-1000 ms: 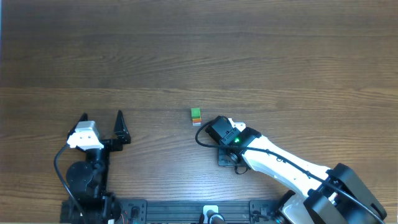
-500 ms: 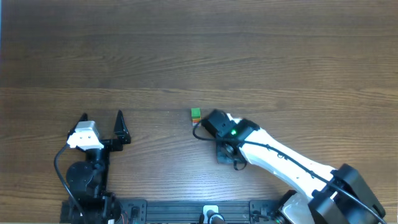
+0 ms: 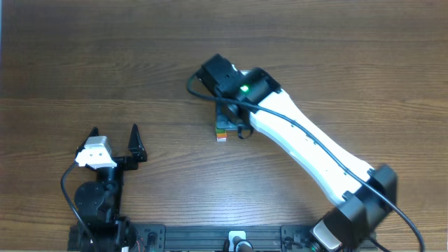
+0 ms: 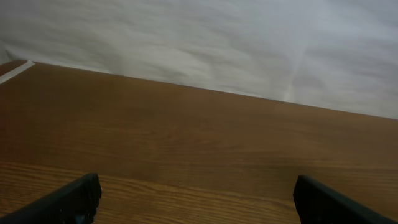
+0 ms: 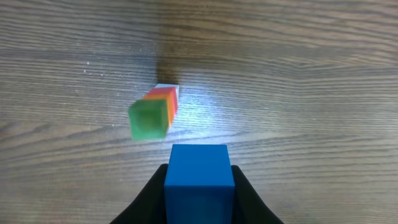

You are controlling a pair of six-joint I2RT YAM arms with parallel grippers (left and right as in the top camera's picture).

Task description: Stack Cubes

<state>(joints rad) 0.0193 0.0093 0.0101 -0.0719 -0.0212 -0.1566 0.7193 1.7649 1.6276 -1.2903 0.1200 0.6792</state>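
A small stack of cubes (image 5: 152, 115) stands on the wooden table, green on top, then orange, red and a white one at the bottom; in the top view the stack (image 3: 221, 132) sits near the middle. My right gripper (image 5: 199, 186) hovers high above the table just beside the stack, shut on a blue cube (image 5: 199, 179). The right arm (image 3: 294, 140) stretches across the table, partly covering the stack from above. My left gripper (image 3: 115, 133) rests open near the table's front left, with its dark fingertips (image 4: 74, 199) spread wide and nothing between them.
Bare wooden tabletop (image 3: 336, 63) surrounds the stack on all sides. A white wall (image 4: 205, 43) rises beyond the table's far edge in the left wrist view.
The right arm has risen and swung from the near side of the stack to above it, carrying the blue cube. The left arm has not moved.
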